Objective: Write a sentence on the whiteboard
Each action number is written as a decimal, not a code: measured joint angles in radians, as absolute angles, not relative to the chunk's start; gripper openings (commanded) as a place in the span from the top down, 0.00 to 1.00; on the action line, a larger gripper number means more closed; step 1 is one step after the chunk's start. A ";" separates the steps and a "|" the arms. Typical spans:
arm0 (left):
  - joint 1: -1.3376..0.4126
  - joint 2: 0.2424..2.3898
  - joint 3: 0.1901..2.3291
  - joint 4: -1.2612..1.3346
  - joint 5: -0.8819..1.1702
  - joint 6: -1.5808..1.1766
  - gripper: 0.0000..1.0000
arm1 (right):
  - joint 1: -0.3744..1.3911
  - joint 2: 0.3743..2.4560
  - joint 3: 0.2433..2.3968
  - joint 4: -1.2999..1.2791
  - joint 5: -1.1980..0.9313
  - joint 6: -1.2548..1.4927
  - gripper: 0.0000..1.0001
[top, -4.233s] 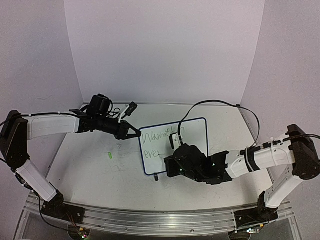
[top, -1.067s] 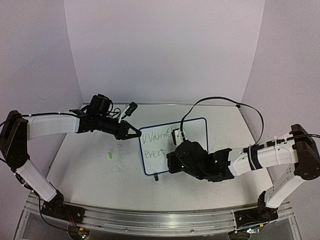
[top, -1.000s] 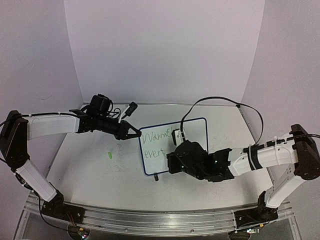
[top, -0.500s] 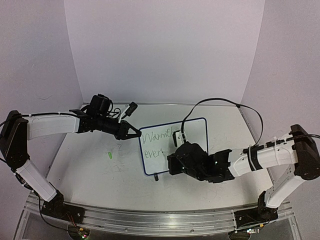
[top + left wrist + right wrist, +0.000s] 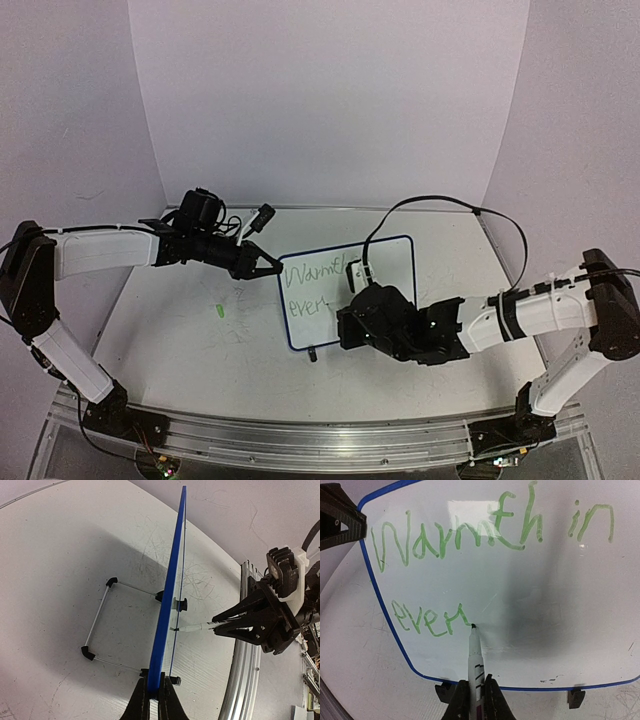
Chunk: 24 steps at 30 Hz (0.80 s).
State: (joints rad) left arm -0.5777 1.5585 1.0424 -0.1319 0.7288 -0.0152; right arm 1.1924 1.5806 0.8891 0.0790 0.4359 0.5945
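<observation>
Left end effector (image 5: 154, 684) closed, right end effector (image 5: 474, 684) closed

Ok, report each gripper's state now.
Left gripper: closed on the whiteboard edge.
Right gripper: closed on the marker.

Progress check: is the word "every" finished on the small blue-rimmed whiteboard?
No: the green handwritten second line on the small blue-rimmed whiteboard reads only "ever", white marker tip at the r.
</observation>
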 measured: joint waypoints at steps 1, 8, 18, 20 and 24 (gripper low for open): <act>-0.578 1.559 1.042 -0.132 0.729 -0.015 1.00 | 1.192 1.581 0.892 0.076 0.437 0.592 1.00; -0.578 1.559 1.042 -0.132 0.729 -0.015 1.00 | 1.189 1.581 0.906 0.058 0.441 0.575 1.00; -0.578 1.559 1.042 -0.132 0.728 -0.015 1.00 | 1.187 1.581 0.915 0.052 0.445 0.557 1.00; -0.578 1.559 1.042 -0.132 0.728 -0.015 1.00 | 1.187 1.581 0.915 0.052 0.445 0.557 1.00; -0.578 1.559 1.042 -0.132 0.728 -0.015 1.00 | 1.187 1.581 0.915 0.052 0.445 0.550 1.00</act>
State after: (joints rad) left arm -0.5781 1.5585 1.0424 -0.1318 0.7277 -0.0151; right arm 1.1870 1.5806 0.9146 0.0517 0.4450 0.5502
